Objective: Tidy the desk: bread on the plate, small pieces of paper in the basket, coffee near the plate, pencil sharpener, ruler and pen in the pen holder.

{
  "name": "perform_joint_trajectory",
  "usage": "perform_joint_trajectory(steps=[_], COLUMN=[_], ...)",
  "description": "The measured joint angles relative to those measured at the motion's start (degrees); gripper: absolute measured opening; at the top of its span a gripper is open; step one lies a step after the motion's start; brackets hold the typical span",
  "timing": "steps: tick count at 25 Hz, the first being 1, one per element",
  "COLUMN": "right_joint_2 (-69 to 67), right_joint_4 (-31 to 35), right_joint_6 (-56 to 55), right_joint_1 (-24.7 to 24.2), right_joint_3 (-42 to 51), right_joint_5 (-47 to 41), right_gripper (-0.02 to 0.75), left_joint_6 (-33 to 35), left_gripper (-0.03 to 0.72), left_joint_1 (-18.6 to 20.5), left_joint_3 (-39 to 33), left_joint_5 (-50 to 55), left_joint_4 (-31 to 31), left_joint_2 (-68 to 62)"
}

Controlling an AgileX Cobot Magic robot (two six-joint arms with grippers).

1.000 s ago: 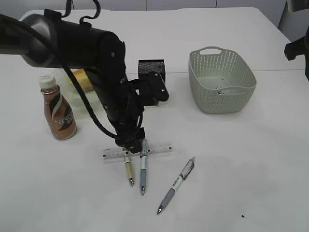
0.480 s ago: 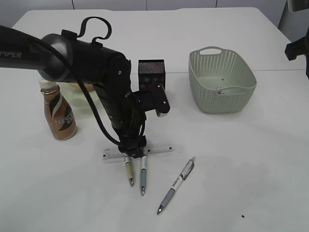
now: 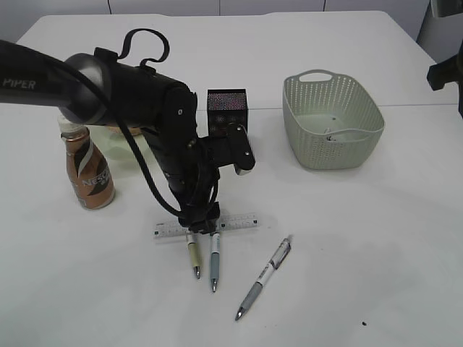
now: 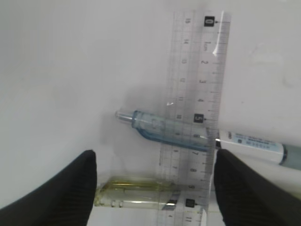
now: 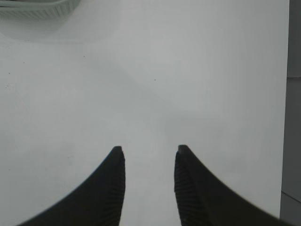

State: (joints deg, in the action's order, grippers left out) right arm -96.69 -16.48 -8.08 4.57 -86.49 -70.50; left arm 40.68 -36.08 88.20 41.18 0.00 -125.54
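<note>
ruler (image 3: 206,225) flat, long axis left-right

The left claw (image 4: 153,188) points straight down, spread wide; the right claw (image 5: 148,155) hangs half-spread, empty.

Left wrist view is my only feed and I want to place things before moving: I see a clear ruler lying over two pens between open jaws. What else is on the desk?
Observer: A third pen lies apart, to the right of those two, clear of the ruler.
Operator: Where is the pen holder?
Observer: The black mesh pen holder stands behind the left arm, further back on the table.
Operator: And the right gripper?
Observer: The right gripper hangs over bare table, jaws apart, holding nothing.
</note>
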Motion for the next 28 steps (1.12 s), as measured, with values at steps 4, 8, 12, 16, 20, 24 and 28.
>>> perform_joint_trajectory(steps=[4, 8, 12, 16, 20, 24, 28], right_joint_2=[0.0, 0.0, 0.0, 0.0, 0.0, 0.0, 0.0], right_joint_4=[0.0, 0.0, 0.0, 0.0, 0.0, 0.0, 0.0], right_joint_6=[0.0, 0.0, 0.0, 0.0, 0.0, 0.04, 0.04], right_joint_1=[0.0, 0.0, 0.0, 0.0, 0.0, 0.0, 0.0], right_joint_3=[0.0, 0.0, 0.0, 0.0, 0.0, 0.0, 0.0], right_joint_5=[0.0, 0.0, 0.0, 0.0, 0.0, 0.0, 0.0], right_gripper=[0.291, 0.291, 0.292, 0.292, 0.291, 0.292, 0.291], left_joint_6=[0.0, 0.0, 0.0, 0.0, 0.0, 0.0, 0.0], left_gripper=[0.562, 0.562, 0.562, 0.562, 0.562, 0.562, 0.562], left_joint_1=[0.0, 0.0, 0.0, 0.0, 0.0, 0.0, 0.0], left_joint_3=[0.0, 0.0, 0.0, 0.0, 0.0, 0.0, 0.0], left_joint_5=[-0.03, -0.03, 0.08, 0.47, 0.76, 1.1, 1.15], left_joint_4=[0.0, 0.0, 0.0, 0.0, 0.0, 0.0, -0.3], left_joint_2=[0.0, 0.0, 0.0, 0.0, 0.0, 0.0, 0.0])
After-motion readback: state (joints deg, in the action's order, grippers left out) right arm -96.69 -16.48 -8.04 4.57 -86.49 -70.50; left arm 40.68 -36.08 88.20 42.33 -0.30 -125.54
